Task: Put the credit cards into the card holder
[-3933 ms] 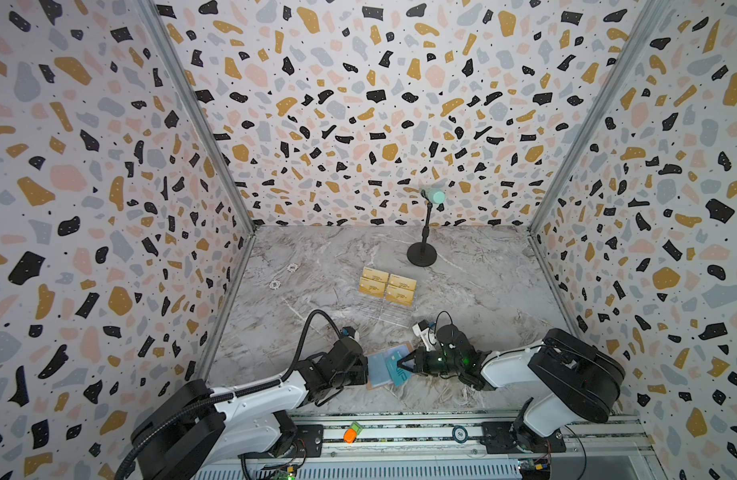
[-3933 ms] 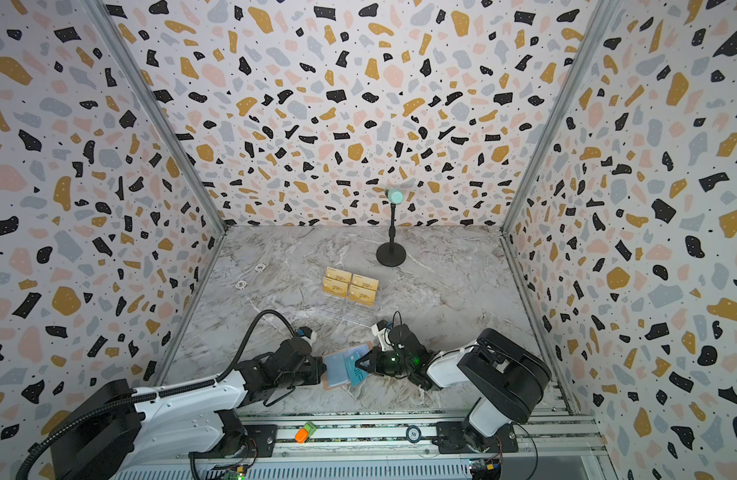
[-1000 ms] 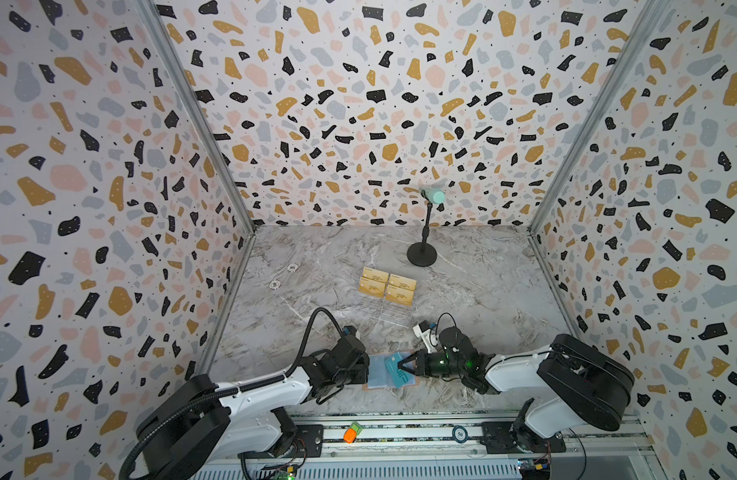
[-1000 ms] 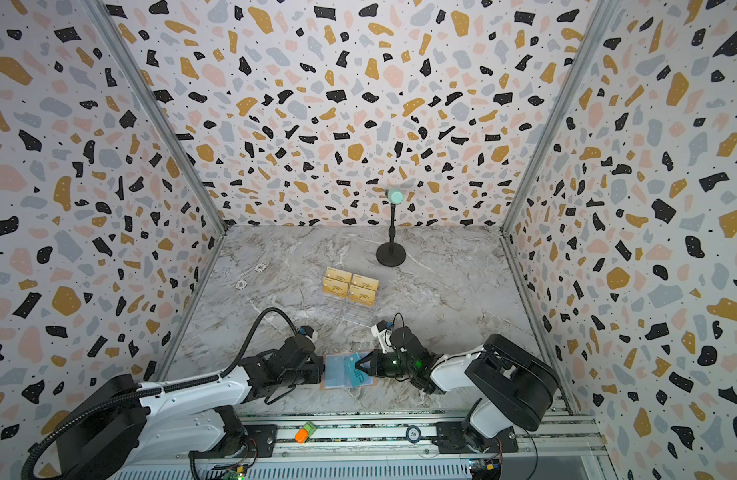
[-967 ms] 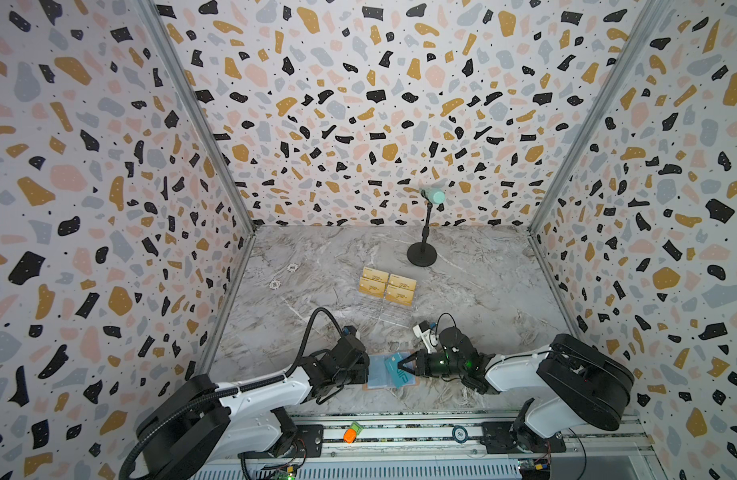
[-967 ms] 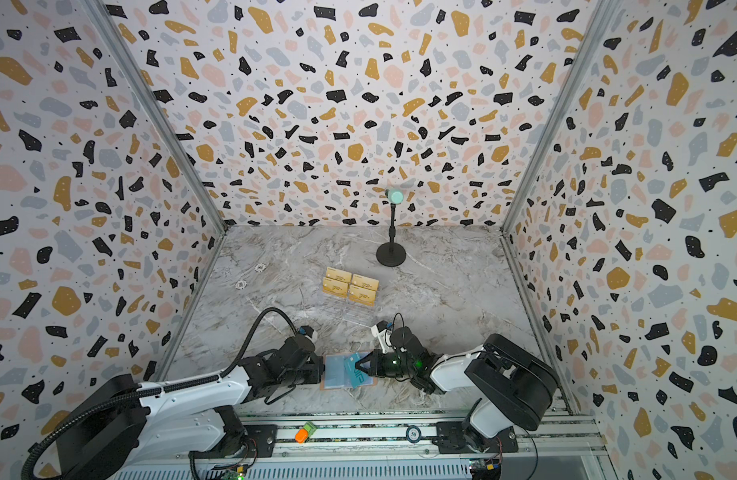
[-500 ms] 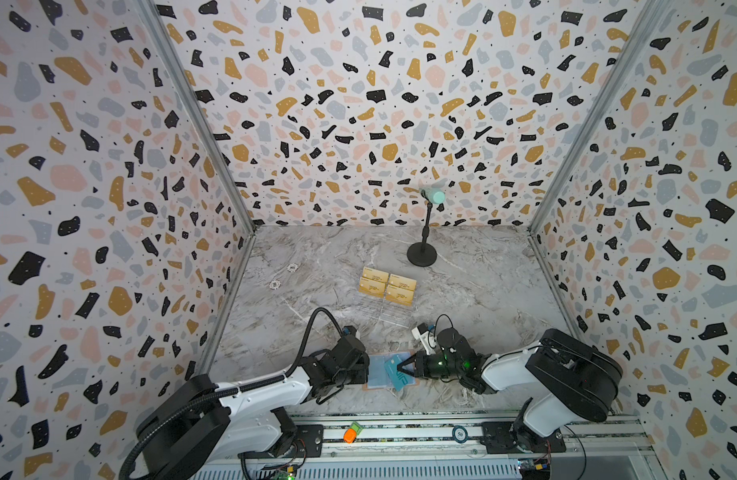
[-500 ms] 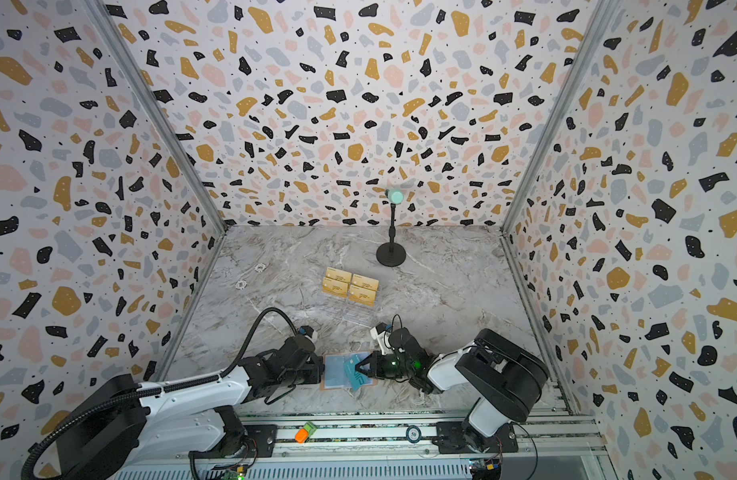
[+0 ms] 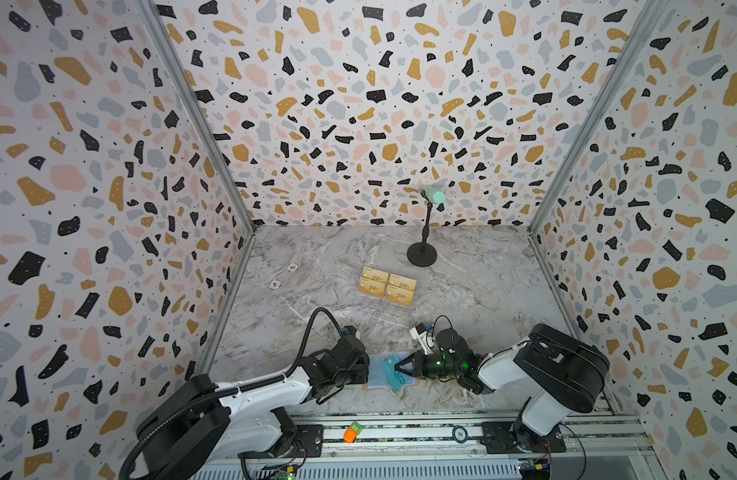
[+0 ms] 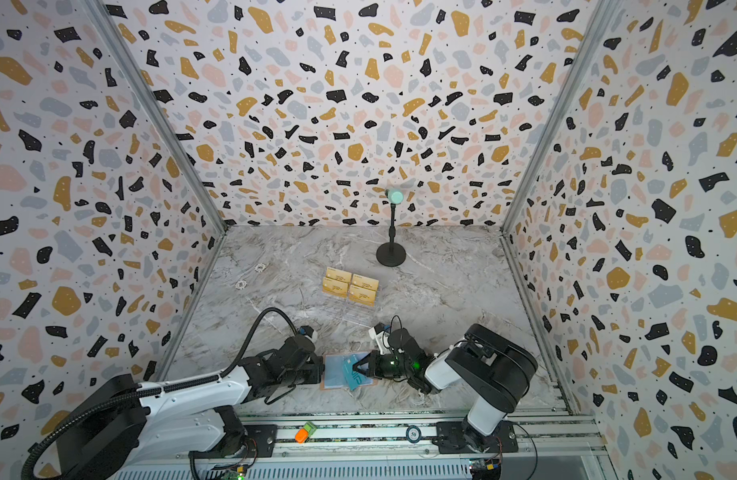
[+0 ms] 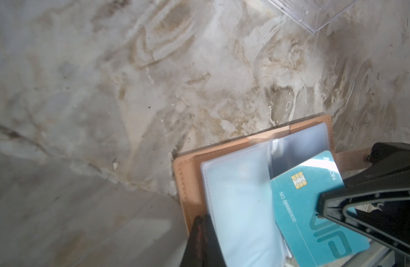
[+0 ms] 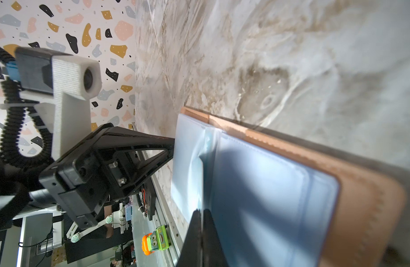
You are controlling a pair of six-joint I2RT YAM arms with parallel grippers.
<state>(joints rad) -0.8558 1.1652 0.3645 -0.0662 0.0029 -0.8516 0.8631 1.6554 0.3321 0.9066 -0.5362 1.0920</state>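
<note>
The salmon-pink card holder (image 9: 377, 374) lies open on the marble floor near the front rail, clear sleeves up, in both top views (image 10: 332, 374). My right gripper (image 9: 395, 368) is shut on a teal "VIP" credit card (image 11: 298, 208), which lies slanted over the holder's right sleeve (image 11: 298, 138). My left gripper (image 11: 202, 222) is shut on the holder's left edge, where pink cover (image 11: 187, 175) meets sleeve. Several gold credit cards (image 9: 387, 286) stand in a clear rack further back. In the right wrist view my right gripper (image 12: 200, 212) sits over the sleeves (image 12: 268, 185).
A black stand with a mint-green head (image 9: 422, 249) rises at the back. Two small pale rings (image 9: 275, 284) lie left of the rack. The clear rack's corner (image 11: 315, 13) is close to the holder. An orange-and-green toy (image 9: 352, 432) sits on the front rail.
My right gripper has slid a little to the left with the teal card, further over the holder. The left gripper has stayed at the holder's edge.
</note>
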